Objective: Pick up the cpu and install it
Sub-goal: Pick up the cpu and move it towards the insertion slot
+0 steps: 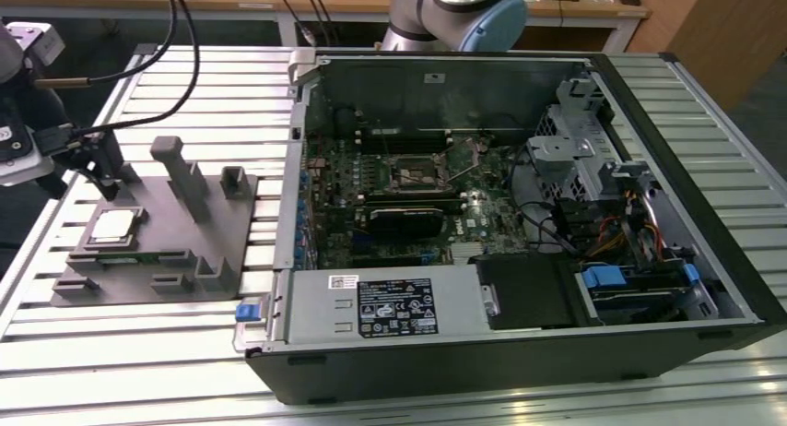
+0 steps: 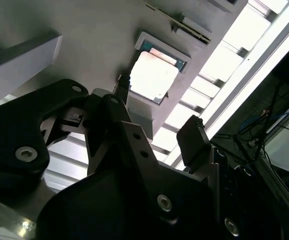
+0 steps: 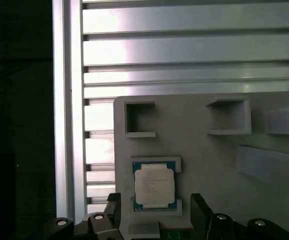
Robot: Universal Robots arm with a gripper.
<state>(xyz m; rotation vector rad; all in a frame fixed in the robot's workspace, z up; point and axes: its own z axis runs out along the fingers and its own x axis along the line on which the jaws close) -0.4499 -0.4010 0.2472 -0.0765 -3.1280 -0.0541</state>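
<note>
**Exterior view.** The claw (image 1: pixel 105 172) hangs at the exterior view's left, over the far-left part of the grey tray (image 1: pixel 158 225) on the slatted worktop (image 1: pixel 147 371). The cpu (image 1: pixel 113 225) lies flat in its tray pocket, just on the near side of the claw and untouched. The open case (image 1: pixel 517 352) stands at the exterior view's right. Its socket (image 1: pixel 412 174) is well apart from the cpu, and tall tray posts (image 1: pixel 184 182) rise between the two. The step in hand appears to be the approach for the pick; nothing is installed yet.

**Second wrist view.** The claw (image 2: pixel 157 112) is apart and empty, and the cpu (image 2: pixel 153 76) shows beyond the gap between its fingers (image 2: pixel 194 142). The tray (image 2: pixel 84 30) lies beneath.

**First wrist view.** The cpu (image 3: pixel 154 186) sits in line with the gap of the claw (image 3: pixel 157 215), one finger (image 3: pixel 200 212) to either side. Pocket lips border two opposite edges of the cpu; the other two look free. A grasp would likely call for a straight descent, with the fingers closing on the free edges. Bare tray (image 3: pixel 204 165) flanks the pocket, giving the fingers room.
</note>
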